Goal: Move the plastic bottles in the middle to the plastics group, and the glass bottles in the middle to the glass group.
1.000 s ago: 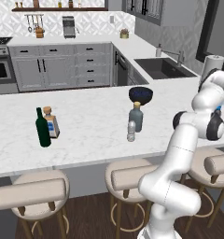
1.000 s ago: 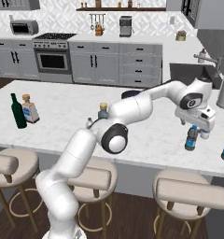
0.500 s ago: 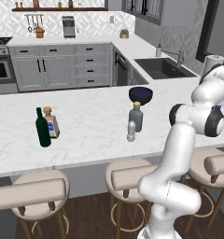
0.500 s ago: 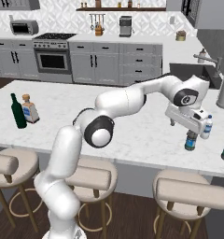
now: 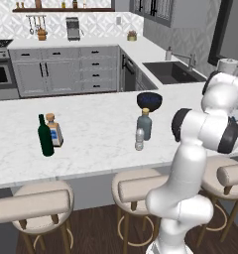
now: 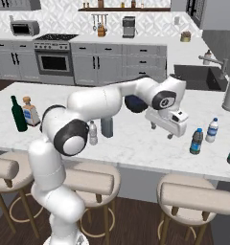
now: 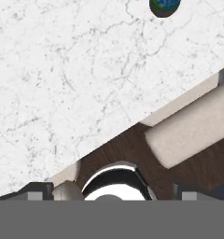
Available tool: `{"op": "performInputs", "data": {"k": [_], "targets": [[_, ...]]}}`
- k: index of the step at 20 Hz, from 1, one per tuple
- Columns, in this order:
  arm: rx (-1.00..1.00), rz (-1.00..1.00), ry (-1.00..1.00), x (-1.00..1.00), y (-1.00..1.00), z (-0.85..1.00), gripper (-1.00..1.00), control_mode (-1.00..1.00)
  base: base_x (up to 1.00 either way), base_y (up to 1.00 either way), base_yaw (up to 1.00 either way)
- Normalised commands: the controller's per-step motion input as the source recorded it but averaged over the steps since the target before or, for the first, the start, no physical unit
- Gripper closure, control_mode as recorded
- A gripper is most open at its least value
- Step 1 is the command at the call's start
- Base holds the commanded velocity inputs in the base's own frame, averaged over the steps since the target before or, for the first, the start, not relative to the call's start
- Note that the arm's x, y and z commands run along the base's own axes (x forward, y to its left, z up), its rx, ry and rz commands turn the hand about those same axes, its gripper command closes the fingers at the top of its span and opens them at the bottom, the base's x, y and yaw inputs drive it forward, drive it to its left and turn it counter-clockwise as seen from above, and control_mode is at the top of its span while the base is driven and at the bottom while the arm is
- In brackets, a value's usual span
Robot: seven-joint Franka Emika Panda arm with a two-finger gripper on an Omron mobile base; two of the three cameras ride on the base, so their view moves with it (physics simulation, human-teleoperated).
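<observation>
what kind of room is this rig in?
A home kitchen, rendered: marble island counter with bar stools, an oven range set in grey cabinets, and a sink with faucet on the side counter.

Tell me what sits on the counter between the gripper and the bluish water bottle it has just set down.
A dark bottle with a blue label: in the right base view it stands between the open gripper and the bluish water bottle.

White marble island counter [image 5: 91,134] w/ bottles.
Left: dark green wine bottle [image 5: 45,136] beside cork-stoppered clear bottle [image 5: 54,130]. Middle: squat grey bottle [image 5: 145,124], small pale bottle [image 5: 139,139], dark bowl [image 5: 149,101]. Right: blue-labelled plastic bottles [image 6: 197,141].
</observation>
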Motion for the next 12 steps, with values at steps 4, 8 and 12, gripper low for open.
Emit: {"op": "performInputs", "data": {"k": [4, 8, 12], "targets": [[0.04, 0.03, 0.06, 0.00, 0.92, 0.30, -1.00, -1.00, 0.00, 0.00, 0.00], [0.13, 0.13, 0.04, 0.00, 0.87, 0.29, -1.00, -1.00, 0.00, 0.00, 0.00], [0.09, 0.12, 0.06, 0.00, 0.94, 0.29, -1.00, -1.00, 0.00, 0.00, 0.00]]}}
